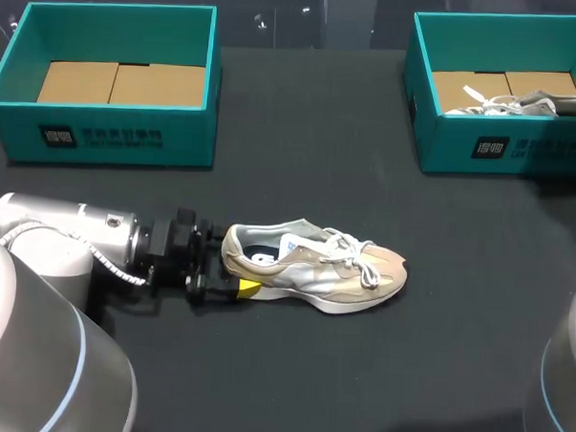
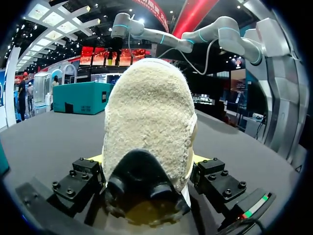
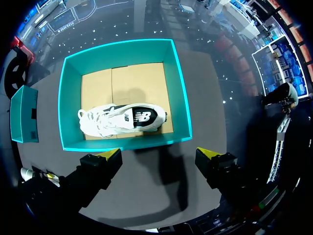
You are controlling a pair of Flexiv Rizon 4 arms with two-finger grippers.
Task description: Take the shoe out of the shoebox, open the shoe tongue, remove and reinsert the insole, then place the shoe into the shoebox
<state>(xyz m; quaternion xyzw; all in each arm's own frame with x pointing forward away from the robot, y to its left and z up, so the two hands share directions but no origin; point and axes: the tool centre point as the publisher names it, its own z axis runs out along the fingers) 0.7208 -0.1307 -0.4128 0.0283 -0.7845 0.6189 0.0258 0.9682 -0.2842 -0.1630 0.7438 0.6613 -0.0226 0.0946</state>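
Shoe (image 1: 314,270) (beige, white-laced) gripped at heel by left claw (image 1: 236,263); right claw (image 3: 160,153) spread empty.

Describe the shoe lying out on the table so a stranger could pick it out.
On the black table, in front of the teal shoeboxes, one sneaker lies alone, heel in the left gripper. It is beige and silver; the other shoe is white and inside the right shoebox.

A black table (image 1: 301,130) fills the scene. At the table's far right corner stands an open-topped teal box (image 1: 444,146), its floor lined with brown cardboard (image 3: 142,83). Inside it, a white sneaker (image 3: 122,120) with a black patch stands upright along the wall that faces the table's middle.
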